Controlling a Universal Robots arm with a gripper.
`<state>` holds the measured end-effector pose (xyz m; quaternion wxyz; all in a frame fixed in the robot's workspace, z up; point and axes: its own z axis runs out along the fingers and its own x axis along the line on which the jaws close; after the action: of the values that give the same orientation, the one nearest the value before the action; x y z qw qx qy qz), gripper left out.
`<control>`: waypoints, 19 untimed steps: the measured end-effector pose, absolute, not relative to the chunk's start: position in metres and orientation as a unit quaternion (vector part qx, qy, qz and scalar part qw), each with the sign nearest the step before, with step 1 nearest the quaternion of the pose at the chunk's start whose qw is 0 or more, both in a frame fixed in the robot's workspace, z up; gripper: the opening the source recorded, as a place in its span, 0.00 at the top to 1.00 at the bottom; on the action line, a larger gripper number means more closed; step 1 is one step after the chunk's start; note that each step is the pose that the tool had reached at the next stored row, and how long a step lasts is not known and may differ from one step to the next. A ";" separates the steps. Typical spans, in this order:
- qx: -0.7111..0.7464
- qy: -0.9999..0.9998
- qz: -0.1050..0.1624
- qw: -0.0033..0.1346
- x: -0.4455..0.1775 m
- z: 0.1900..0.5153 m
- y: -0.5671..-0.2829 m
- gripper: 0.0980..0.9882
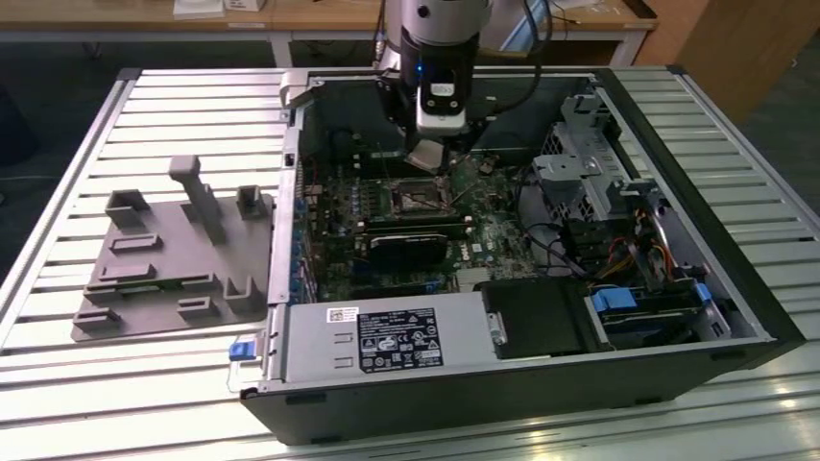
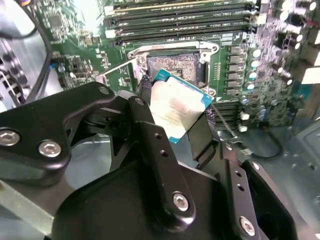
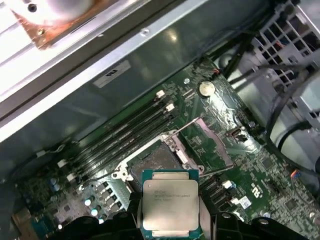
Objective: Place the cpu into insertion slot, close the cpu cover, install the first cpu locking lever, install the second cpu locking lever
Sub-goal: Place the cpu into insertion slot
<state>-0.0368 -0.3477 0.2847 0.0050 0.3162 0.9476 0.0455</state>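
Tool (image 1: 431, 161), upper centre of the exterior view, is clamped on the chip (image 3: 171, 209) by two opposite edges. Chip is near the bare socket (image 3: 152, 162) but not seated in it. Judged: the pick step is done.

The cpu (image 3: 171, 207), gripped in the claw (image 3: 171, 221), hangs just above the insertion slot (image 3: 152, 162) in the case (image 1: 513, 399)

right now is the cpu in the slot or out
Out: the claw holds the cpu clear of the insertion slot, whose centre lies bare.
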 end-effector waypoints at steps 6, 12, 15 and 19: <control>0.368 0.929 0.045 0.007 -0.037 0.280 -0.348 0.51; 0.418 0.907 0.045 0.010 -0.037 0.275 -0.348 0.51; 0.442 0.896 0.044 0.011 -0.037 0.273 -0.348 0.51; 0.474 0.879 0.044 0.013 -0.037 0.270 -0.348 0.51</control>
<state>-0.0368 -0.3478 0.2696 0.0127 0.4745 0.8791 0.0440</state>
